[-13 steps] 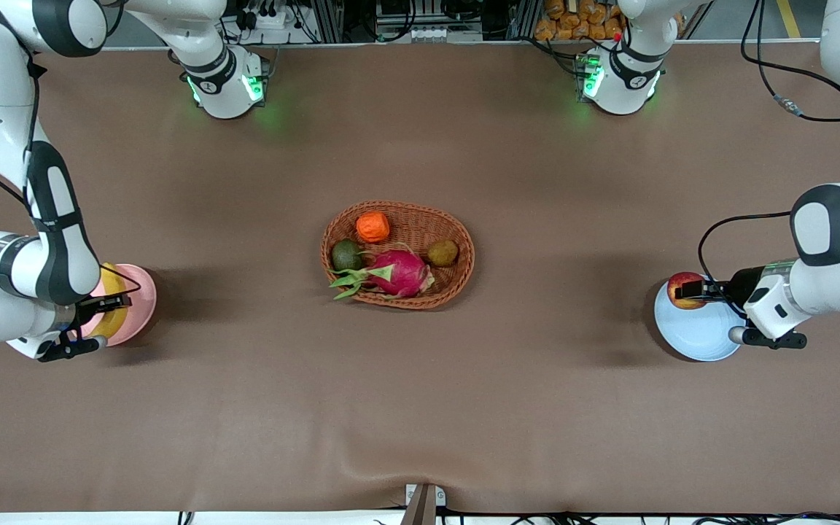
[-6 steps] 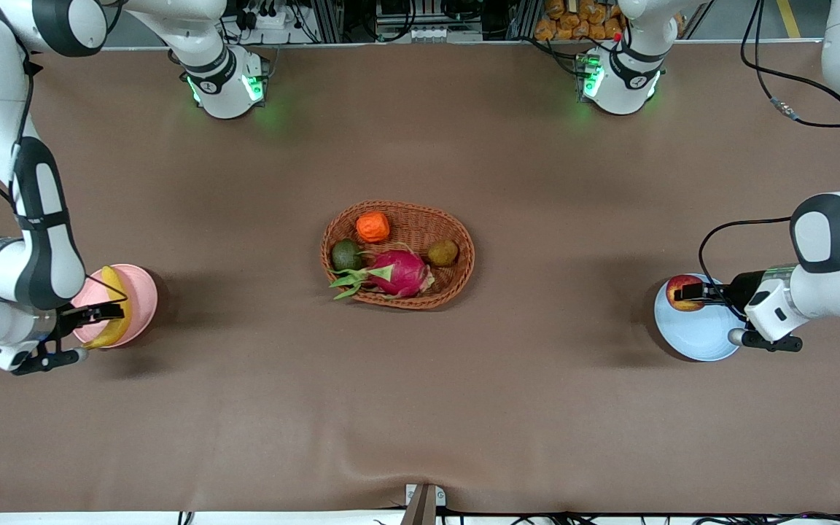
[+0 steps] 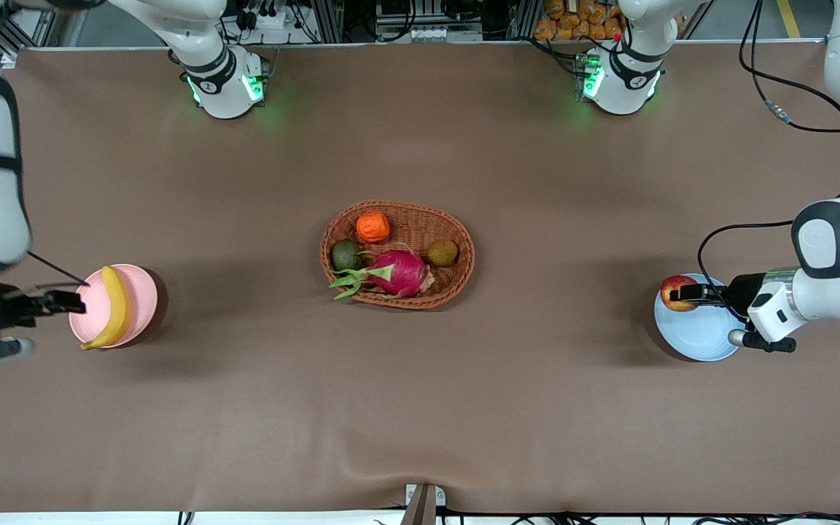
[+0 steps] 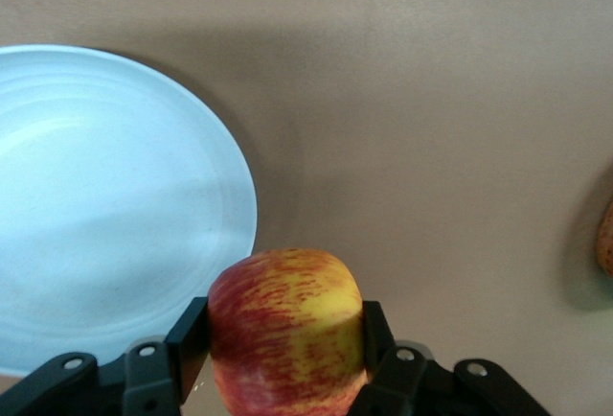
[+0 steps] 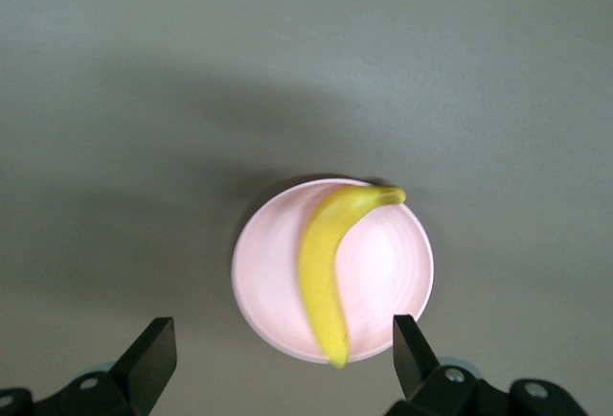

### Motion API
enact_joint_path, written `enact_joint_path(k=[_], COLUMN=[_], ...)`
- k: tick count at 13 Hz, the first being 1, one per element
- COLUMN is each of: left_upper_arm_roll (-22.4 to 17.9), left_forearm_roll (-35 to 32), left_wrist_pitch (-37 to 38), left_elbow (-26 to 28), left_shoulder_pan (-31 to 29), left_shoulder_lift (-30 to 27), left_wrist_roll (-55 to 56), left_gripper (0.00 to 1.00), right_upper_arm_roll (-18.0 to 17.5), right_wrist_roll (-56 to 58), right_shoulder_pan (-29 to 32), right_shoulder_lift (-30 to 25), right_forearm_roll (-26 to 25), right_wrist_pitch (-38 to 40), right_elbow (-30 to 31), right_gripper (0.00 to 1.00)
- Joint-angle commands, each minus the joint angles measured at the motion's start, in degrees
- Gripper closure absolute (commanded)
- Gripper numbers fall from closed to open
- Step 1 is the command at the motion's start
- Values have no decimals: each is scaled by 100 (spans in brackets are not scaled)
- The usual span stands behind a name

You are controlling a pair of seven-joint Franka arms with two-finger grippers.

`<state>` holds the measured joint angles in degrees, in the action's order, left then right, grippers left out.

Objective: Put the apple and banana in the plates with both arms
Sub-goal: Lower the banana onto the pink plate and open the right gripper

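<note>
The yellow banana [image 3: 115, 307] lies in the pale pink plate [image 3: 141, 295] at the right arm's end of the table; both also show in the right wrist view, the banana [image 5: 327, 277] on the plate [image 5: 393, 263]. My right gripper [image 3: 63, 302] is open and empty, up in the air beside the plate's outer edge. My left gripper [image 3: 685, 294] is shut on the red and yellow apple [image 3: 677, 292] over the rim of the pale blue plate [image 3: 697, 332]. In the left wrist view the apple [image 4: 285, 330] sits between the fingers, beside the plate [image 4: 105, 215].
A brown wicker basket [image 3: 456, 281] stands mid-table with a magenta dragon fruit [image 3: 402, 273], an orange ridged fruit [image 3: 372, 227], a dark green fruit [image 3: 346, 255] and a small brown fruit [image 3: 442, 252]. Black cables hang by the left arm [image 3: 828, 270].
My right gripper has let go of the banana and pulled up and away from the pink plate toward the table's end. The left gripper with the apple has barely moved.
</note>
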<state>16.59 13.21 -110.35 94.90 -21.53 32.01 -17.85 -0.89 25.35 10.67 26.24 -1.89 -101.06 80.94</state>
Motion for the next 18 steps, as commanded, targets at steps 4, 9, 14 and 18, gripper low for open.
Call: enact_joint_path(k=[4,9,14,18], left_upper_arm_roll=[72,55,46,46], left_forearm_roll=[541,1201,2396,2810], left_wrist_pitch=[-12,-12,5,110], left_elbow=[-156,-446,-437,-446], left_shoulder_pan=[-561,-983,-1379,-1581], left_shoulder_lift=[375,806,1263,1483], left_wrist_roll=[-1253,-2669,-3804,-4506], left_gripper=[100,100,100,85], right_upper_arm_roll=[-139,-148,-148,-122], right_wrist_roll=[-504,-1242,-1988,-2253], right_shoulder_pan=[-188,-477,-776,-821], right_shoulder_lift=[-1058,-1858,-2554,-2580], right_forearm_roll=[-31,170,382,373], right_wrist_pitch=[412,412,455,1069], right_elbow=[1078,2047,2690,1875], right_gripper=[0,0,0,0])
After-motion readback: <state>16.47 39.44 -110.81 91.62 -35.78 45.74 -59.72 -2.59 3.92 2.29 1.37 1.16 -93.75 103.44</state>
